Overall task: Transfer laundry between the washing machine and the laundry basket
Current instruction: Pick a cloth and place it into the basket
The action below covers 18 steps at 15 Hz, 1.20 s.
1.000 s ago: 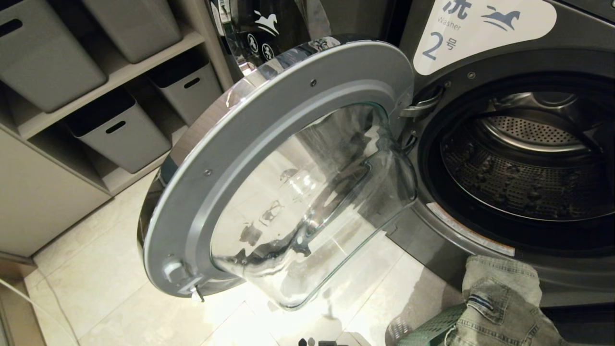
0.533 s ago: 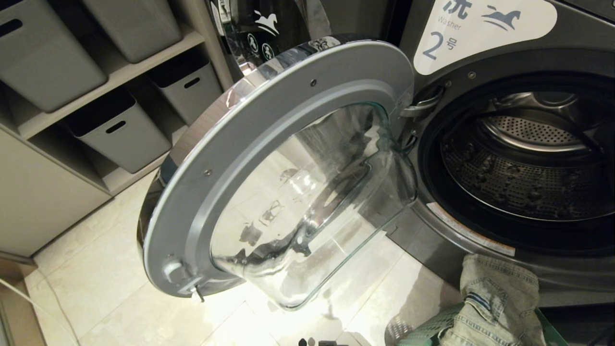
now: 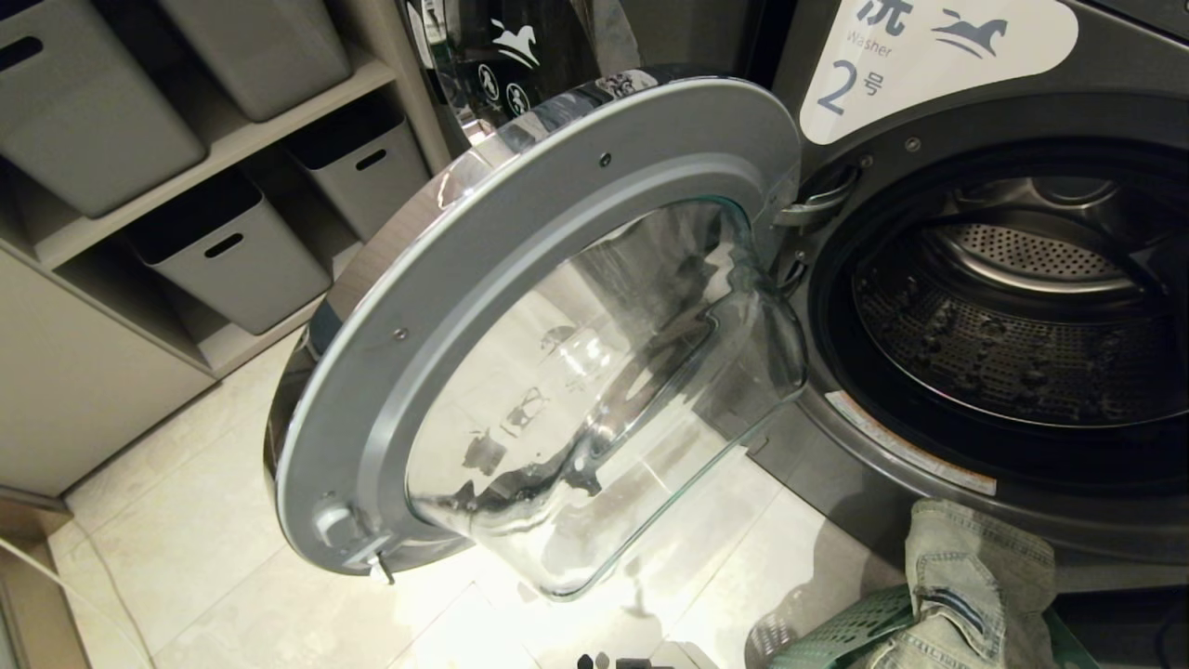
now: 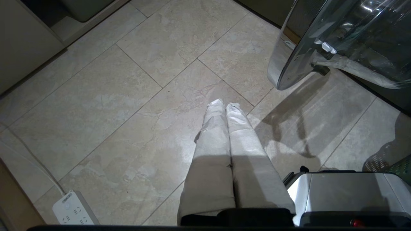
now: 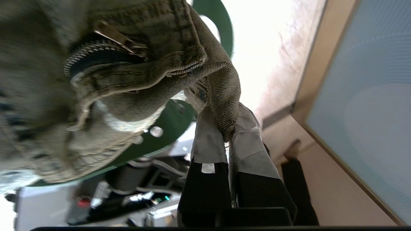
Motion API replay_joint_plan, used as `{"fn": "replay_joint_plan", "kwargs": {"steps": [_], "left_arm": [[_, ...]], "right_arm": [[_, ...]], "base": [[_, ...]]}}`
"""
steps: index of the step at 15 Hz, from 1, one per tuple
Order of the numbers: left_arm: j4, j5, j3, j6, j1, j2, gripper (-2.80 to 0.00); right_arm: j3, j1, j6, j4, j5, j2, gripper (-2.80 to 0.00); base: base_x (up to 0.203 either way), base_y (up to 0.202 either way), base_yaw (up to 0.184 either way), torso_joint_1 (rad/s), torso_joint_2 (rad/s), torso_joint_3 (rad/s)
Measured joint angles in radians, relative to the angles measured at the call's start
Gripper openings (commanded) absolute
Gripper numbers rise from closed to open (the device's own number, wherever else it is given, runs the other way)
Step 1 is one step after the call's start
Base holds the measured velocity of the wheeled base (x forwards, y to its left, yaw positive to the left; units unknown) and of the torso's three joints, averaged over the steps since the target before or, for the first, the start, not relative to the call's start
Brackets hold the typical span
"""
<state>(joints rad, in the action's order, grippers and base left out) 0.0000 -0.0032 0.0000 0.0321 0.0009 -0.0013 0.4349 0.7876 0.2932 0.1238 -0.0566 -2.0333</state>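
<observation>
With the washer (image 3: 975,279) door (image 3: 520,325) swung fully open and the drum (image 3: 1003,325) showing bare perforated steel, I judge the step in hand to be lowering laundry (image 3: 975,585) from that drum into the basket (image 3: 850,632). Doing it well means lowering the garment inside the basket's rim, away from the washer opening, and keeping any dangling cloth from catching on the door seal; I should lower the piece into the basket before letting go, so nothing drapes over the rim. In the head view the basket sits on the floor (image 3: 186,539) just below the washer's front, with a pale denim-like garment heaped over its edge. My right pincer (image 5: 228,134) is nearly closed, its fingertips pinching a fold of that garment, which hangs in a bunch beside the green rim (image 5: 167,128). My left pincer (image 4: 224,104) is pressed together on nothing, parked over bare tiles near the door's edge.
</observation>
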Motion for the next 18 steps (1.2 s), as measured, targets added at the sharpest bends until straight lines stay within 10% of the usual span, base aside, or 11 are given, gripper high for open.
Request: {"fn": "replay_joint_plan", "kwargs": {"steps": [8,18], "left_arm": [[0.000,0.000,0.000,0.000,0.000,0.000,-2.80],[0.000,0.000,0.000,0.000,0.000,0.000,-2.80]], "right_arm": [[0.032,0.264,-0.232,-0.033,-0.021,-0.020,-2.80],[0.037,0.384,-0.332,-0.035,-0.024,0.024,-2.80]], "base": [[0.000,0.000,0.000,0.000,0.00,0.000],[0.000,0.000,0.000,0.000,0.00,0.000]]}}
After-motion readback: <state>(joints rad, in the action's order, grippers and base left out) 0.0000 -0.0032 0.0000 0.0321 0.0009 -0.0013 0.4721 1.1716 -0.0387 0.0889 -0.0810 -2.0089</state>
